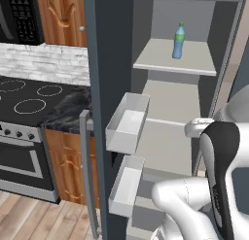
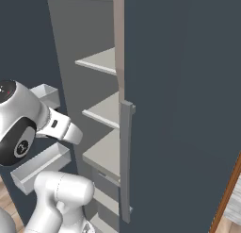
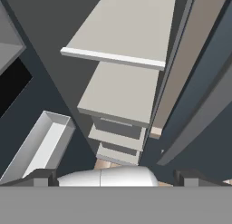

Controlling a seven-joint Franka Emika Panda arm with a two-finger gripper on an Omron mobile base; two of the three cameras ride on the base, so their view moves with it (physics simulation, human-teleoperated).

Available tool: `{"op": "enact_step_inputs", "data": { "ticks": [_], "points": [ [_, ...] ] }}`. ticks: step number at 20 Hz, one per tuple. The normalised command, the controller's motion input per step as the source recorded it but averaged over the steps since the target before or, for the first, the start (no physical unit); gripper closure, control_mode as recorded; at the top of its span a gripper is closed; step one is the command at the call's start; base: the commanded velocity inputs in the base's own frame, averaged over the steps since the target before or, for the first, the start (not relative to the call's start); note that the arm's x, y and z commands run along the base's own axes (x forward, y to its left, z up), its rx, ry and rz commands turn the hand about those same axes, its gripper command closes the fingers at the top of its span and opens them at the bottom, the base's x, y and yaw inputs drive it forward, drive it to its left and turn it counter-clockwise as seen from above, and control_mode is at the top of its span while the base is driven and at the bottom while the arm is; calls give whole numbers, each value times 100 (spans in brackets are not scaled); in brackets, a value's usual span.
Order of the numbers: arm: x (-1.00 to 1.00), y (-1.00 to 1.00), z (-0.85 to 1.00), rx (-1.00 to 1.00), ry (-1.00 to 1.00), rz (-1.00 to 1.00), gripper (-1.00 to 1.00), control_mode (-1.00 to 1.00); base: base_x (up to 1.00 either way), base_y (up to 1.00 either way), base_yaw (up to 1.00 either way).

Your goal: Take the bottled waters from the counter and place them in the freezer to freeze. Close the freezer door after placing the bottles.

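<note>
A green-capped bottled water [image 1: 179, 41] with a blue body stands upright on an upper shelf [image 1: 165, 61] inside the open freezer [image 1: 170, 112]. The freezer door [image 1: 104, 78] is swung wide to the left, with white bins [image 1: 127, 122] on its inner side and a long grey handle [image 1: 86, 171]. My gripper [image 3: 117, 177] is open and holds nothing, its fingertips [image 3: 43, 177] far apart. It points down along the lower shelves [image 3: 120, 91], well below the bottle. The black marble counter [image 1: 70, 110] lies left of the door; the part in view holds no bottle.
A black stovetop [image 1: 29, 100] with an oven under it adjoins the counter. On the freezer's right stands a second dark door [image 2: 179, 109] with a grey handle [image 2: 125, 156]. Door bins [image 2: 40, 166] jut out close to my arm.
</note>
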Motion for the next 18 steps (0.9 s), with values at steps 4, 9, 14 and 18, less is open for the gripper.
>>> {"op": "enact_step_inputs", "data": {
  "ticks": [4,9,14,18],
  "points": [
    [-7,0,0,0,0,0,-100,100,-28,0,0],
    [0,0,0,0,0,0,-100,100,-51,0,0],
    [0,0,0,0,0,0,-100,100,-65,9,0],
    [0,0,0,0,0,0,-100,100,-61,36,0]
  ]
}}
